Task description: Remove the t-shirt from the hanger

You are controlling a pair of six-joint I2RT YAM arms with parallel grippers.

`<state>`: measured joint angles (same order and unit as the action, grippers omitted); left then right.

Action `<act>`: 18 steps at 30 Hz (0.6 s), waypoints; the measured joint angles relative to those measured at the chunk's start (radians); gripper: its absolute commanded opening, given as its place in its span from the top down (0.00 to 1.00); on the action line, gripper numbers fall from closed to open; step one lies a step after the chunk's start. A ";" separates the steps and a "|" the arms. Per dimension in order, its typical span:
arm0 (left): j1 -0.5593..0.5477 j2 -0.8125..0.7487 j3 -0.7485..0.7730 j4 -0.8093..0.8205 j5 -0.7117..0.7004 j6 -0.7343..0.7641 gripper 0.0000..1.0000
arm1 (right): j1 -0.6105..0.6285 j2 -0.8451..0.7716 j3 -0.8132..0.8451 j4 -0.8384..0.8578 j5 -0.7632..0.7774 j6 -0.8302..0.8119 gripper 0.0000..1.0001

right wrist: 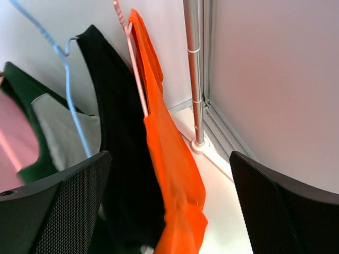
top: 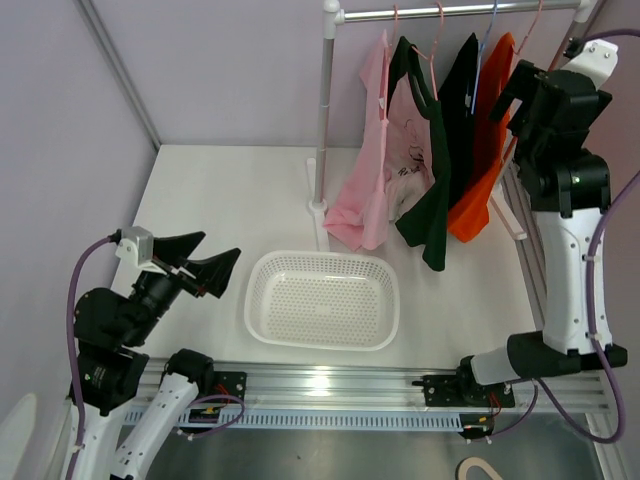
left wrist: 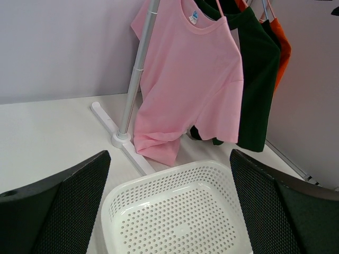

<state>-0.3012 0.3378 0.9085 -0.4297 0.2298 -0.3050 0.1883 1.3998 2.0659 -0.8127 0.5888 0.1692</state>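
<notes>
Several t-shirts hang on hangers from a rail (top: 460, 12): pink (top: 368, 150), dark green (top: 425, 170), black (top: 462, 110) and orange (top: 485, 150) at the right end. The orange t-shirt (right wrist: 172, 159) hangs on a pink hanger (right wrist: 135, 69). My right gripper (top: 512, 95) is raised beside the orange shirt, open and empty; in the right wrist view the gripper (right wrist: 169, 211) has the shirt hanging between its jaws, untouched. My left gripper (top: 205, 262) is open and empty, raised at the near left, facing the basket (left wrist: 175, 211).
A white perforated basket (top: 322, 298) sits on the table in front of the rack. The rack's left post (top: 322, 110) and foot (top: 318, 215) stand behind it; the right post (right wrist: 195, 69) stands near the wall. Walls close in behind and at the right.
</notes>
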 measured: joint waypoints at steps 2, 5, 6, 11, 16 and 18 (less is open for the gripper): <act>0.000 0.004 0.000 0.000 0.006 0.000 0.01 | -0.040 0.051 0.040 -0.001 -0.031 -0.014 0.01; 0.000 0.005 -0.004 0.000 0.010 0.000 0.01 | -0.088 0.113 0.060 0.007 -0.095 -0.031 0.02; 0.000 0.005 -0.004 0.000 0.010 0.000 0.01 | -0.103 0.132 0.064 0.010 -0.118 -0.032 0.04; 0.000 0.008 -0.006 -0.001 0.010 0.000 0.01 | -0.175 0.273 0.172 0.008 -0.210 -0.028 0.13; 0.000 0.009 -0.007 -0.002 0.009 0.000 0.01 | -0.182 0.365 0.233 0.026 -0.256 -0.028 0.16; 0.000 0.009 -0.007 -0.002 0.009 0.000 0.01 | -0.179 0.381 0.238 0.029 -0.269 -0.028 0.19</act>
<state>-0.3012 0.3466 0.9012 -0.4313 0.2386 -0.3046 0.0093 1.7805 2.3043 -0.7834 0.3195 0.1413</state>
